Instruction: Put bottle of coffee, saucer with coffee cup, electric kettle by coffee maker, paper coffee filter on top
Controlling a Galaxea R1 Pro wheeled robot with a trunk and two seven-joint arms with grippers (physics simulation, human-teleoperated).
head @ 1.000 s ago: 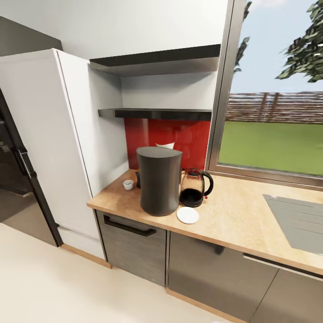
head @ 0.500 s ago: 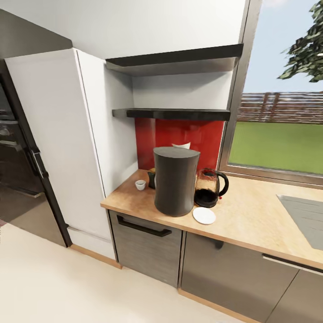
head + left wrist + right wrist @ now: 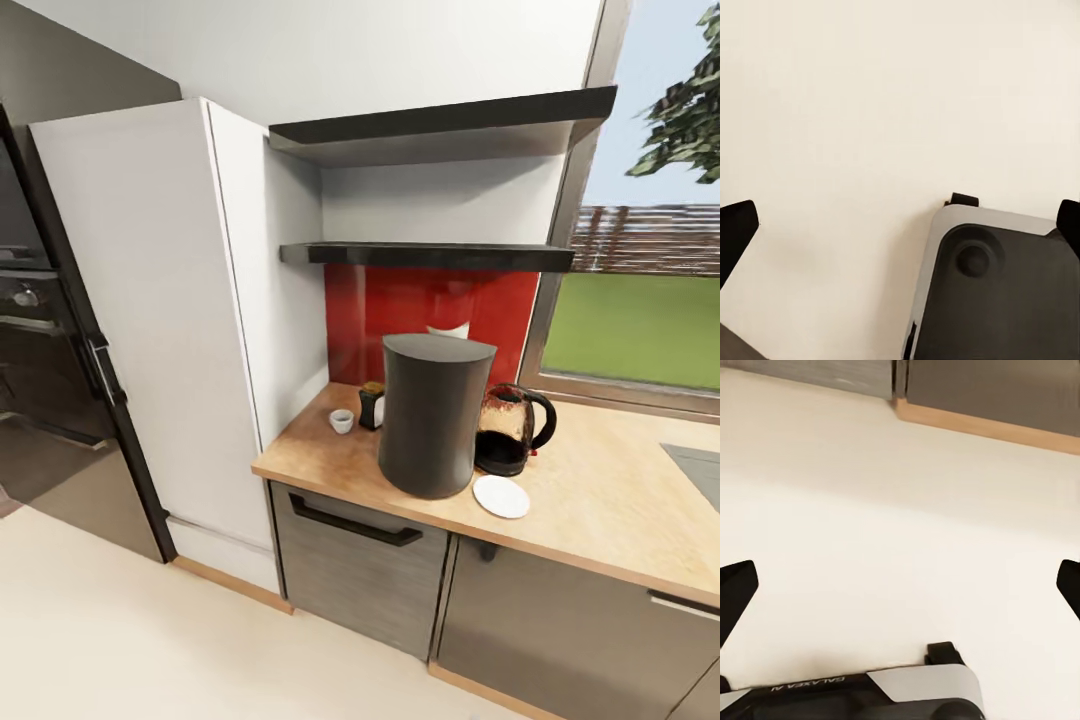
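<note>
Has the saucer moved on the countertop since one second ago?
No. The saucer lies just right of the coffee maker, in front of the electric kettle, as before; only the camera shifted.

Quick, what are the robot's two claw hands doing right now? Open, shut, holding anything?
Left gripper: jaws spread wide open, holding nothing, pale floor below.
Right gripper: jaws spread wide open, holding nothing, pale floor below.

Tall white cabinet (image 3: 150, 300) left of the counter nook; black oven column (image 3: 40, 330) beyond it. Red backsplash panel (image 3: 400, 310) under the lower slab. Window (image 3: 650, 250) at right: lawn, wooden fence, tree. Cream floor (image 3: 120, 640); dark drawer front with black handle (image 3: 355, 522)
</note>
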